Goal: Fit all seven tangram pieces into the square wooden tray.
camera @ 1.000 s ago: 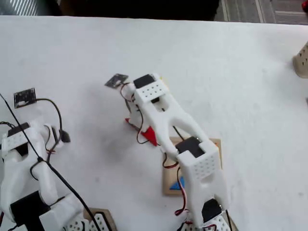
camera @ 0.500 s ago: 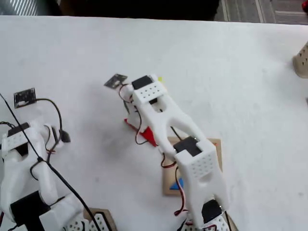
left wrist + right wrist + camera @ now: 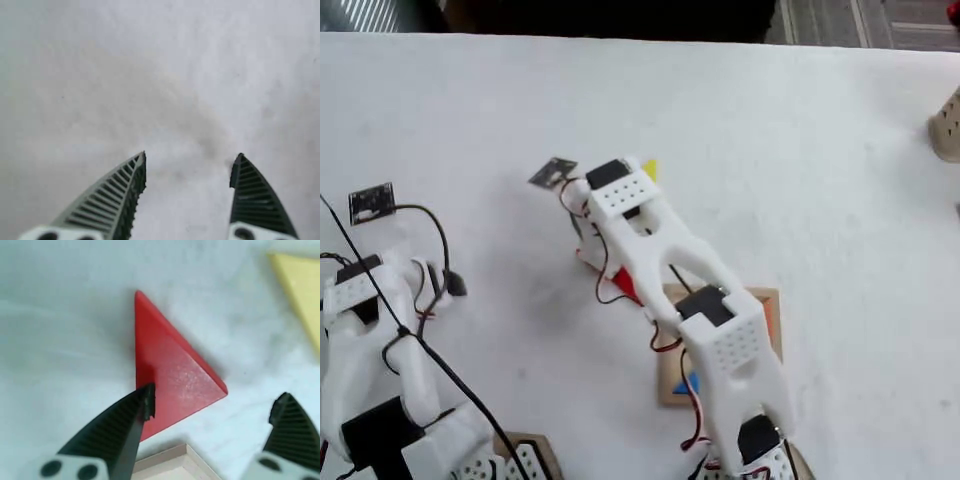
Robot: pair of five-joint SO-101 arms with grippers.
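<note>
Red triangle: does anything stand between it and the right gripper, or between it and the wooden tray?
Nothing visible does. The open right gripper hangs just over the red triangle, and the tray has its corner beside it across bare table. The yellow piece lies apart.

Right arm [image 3: 660, 250]: has swung a little leftward across the desk [image 3: 840, 150] in the high view over the last second. Its wrist block [image 3: 623, 194] has shifted left and slightly toward the near edge.

Yellow piece [image 3: 649, 171]: was hidden behind the wrist block. One corner is now uncovered just beside it.

Red triangle [image 3: 626, 287]: less of it is exposed than before, as the forearm now covers more of it.

Tray [image 3: 665, 390]: its right rim is more uncovered, and an orange strip [image 3: 775, 322] inside that edge is now more plainly seen.
</note>
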